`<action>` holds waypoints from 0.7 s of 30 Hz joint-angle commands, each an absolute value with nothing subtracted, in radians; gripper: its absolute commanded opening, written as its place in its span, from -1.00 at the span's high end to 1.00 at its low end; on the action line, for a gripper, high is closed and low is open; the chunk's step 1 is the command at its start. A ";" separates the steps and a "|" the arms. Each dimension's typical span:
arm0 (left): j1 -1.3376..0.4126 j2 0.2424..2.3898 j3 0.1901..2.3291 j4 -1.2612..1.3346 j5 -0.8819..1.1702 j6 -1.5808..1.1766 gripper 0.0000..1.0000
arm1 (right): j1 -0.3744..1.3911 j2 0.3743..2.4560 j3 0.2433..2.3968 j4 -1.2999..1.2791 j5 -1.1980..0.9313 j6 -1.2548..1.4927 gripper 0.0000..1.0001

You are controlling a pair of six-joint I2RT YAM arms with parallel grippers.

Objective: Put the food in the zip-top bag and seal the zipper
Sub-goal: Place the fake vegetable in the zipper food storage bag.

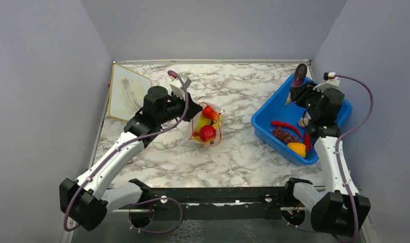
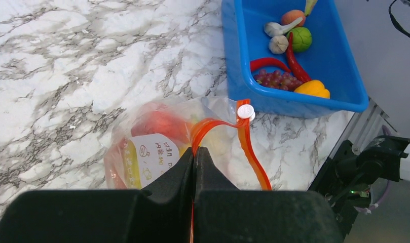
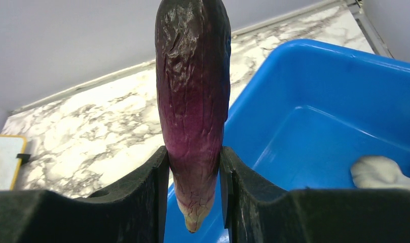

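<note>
Purple eggplant (image 3: 192,101) stood pinched upright in the right gripper (image 3: 193,157), its top cut off, a blue bin (image 3: 319,126) just beyond. The left gripper (image 2: 193,157) clamped the zipper (image 2: 251,147) of the zip-top bag (image 2: 142,157) hanging just ahead, its food (image 2: 159,124) blurred by plastic.

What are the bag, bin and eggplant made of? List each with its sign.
The bag: thin clear plastic film, glossy; it crinkles and its contents show through.
The bin: rigid blue plastic, smooth, slightly shiny.
The eggplant: probably soft rubbery plastic or foam; its purple skin is wrinkled, dully shiny.
</note>
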State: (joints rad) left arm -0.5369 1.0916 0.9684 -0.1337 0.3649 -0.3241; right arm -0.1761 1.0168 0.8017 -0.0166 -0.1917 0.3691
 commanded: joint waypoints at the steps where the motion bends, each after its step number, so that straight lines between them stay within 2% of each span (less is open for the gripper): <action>1: -0.537 1.077 1.003 -0.079 0.336 -0.358 1.00 | -0.156 0.970 0.829 0.011 -0.322 0.373 0.62; 7: -0.537 1.129 1.037 -0.083 0.380 -0.408 1.00 | -0.080 0.964 0.817 0.086 -0.458 0.338 0.62; 21: -0.535 1.193 1.105 -0.162 0.391 -0.461 1.00 | 0.144 0.924 0.787 0.232 -0.585 0.329 0.60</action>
State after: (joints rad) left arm -0.5369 1.1831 1.0325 -0.1440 0.3649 -0.4278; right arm 0.1116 0.9470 0.7990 0.1444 -0.5102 0.3569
